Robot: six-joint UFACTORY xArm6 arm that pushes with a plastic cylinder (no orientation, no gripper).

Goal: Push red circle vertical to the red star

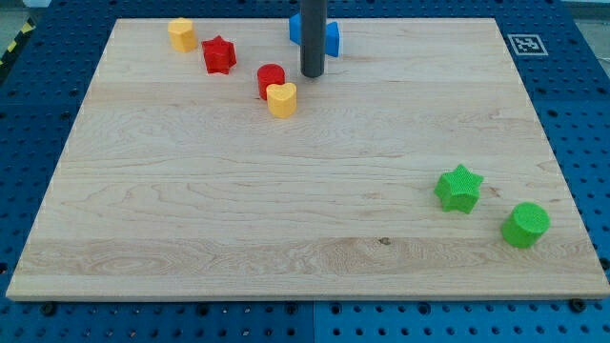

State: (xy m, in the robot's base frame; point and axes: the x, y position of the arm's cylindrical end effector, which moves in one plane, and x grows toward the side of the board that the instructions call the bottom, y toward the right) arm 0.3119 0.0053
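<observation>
Camera view shows our tip (313,74) resting on the board (286,219) just right of the red circle (270,79), apart from it; we carry no pincer, only the rod, holding nothing. A yellow heart (281,99) touches the circle's lower right. The red star (218,54) sits up-left of the circle, a yellow block (182,34) beyond it near the top edge. A blue block (329,34) shows behind our rod. A green star (458,188) and green circle (525,225) lie near the right edge; the board's middle and left are open.
</observation>
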